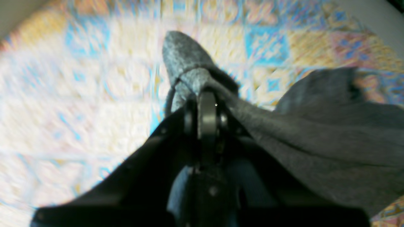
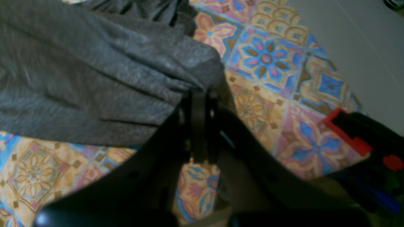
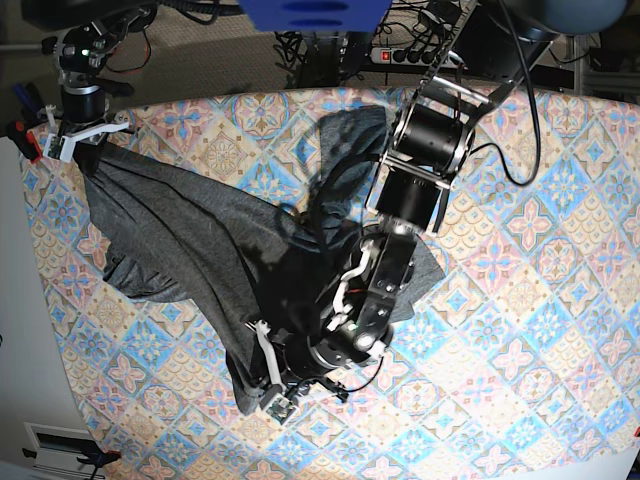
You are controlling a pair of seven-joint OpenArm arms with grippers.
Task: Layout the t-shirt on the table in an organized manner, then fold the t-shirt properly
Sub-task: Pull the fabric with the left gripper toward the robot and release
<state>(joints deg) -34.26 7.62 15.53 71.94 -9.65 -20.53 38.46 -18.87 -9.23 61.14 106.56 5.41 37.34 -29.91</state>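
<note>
Bench (image 3: 560, 300) fills the base view, tile cloth right to the rim, and the t-shirt (image 3: 190, 240) lies rumpled on it, stretched from eleven o'clock down to about seven. Right gripper (image 3: 75, 135), up at ten o'clock by the bench edge, is clamped on one bunched corner of the t-shirt; left gripper (image 3: 272, 385), down near seven o'clock, is pinched tight on another fold, a nub of fabric poking past its tips.
</note>
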